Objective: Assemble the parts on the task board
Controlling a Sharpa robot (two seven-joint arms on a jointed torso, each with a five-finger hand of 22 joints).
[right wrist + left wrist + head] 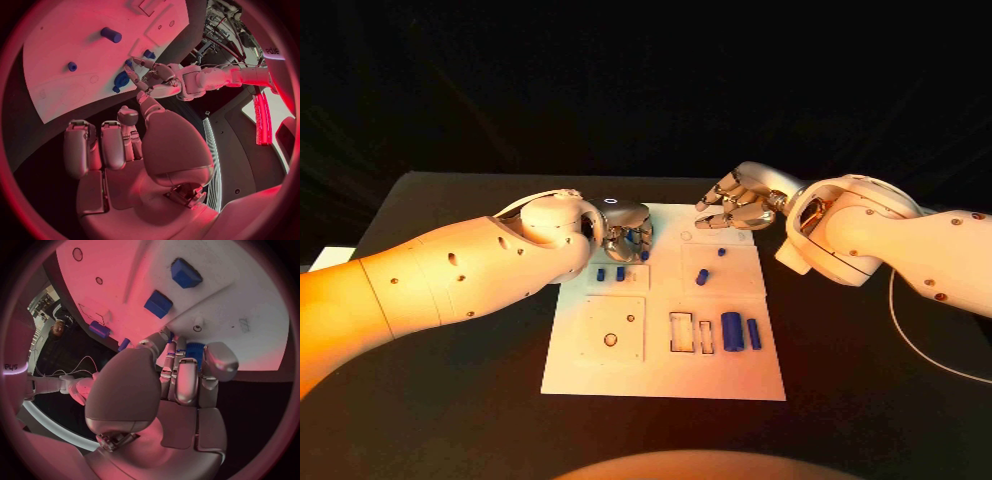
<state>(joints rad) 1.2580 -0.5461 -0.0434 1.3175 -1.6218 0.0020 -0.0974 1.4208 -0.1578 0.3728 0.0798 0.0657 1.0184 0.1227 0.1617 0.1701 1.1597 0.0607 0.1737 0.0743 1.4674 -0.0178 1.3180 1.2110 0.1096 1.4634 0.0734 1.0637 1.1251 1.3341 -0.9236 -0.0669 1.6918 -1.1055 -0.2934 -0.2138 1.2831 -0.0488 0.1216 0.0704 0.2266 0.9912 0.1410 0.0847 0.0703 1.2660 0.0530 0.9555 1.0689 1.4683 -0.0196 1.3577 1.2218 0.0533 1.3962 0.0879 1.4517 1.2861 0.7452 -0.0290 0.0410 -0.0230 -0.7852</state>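
The white rectangular task board (668,372) lies in the middle of the black bench (877,400), slightly below the centre of the head view. The left hand (626,231), silver and many-fingered, sits over the board's upper left corner. In the left wrist view its fingers (186,382) are curled in around a small blue part (194,349), of which just the end shows between them. The right hand (741,207) hovers above the board's upper right corner, its fingers (112,145) bent but apart, with nothing between them.

Two short blue pegs (610,273) stand just below the left hand in the head view. A blue cylinder standing upright and a small blue stub (721,252) sit right of centre. Toward the lower right of the board a thick blue cylinder (731,329) and a thinner blue rod (753,334) lie side by side, next to two empty rectangular slots (692,333).
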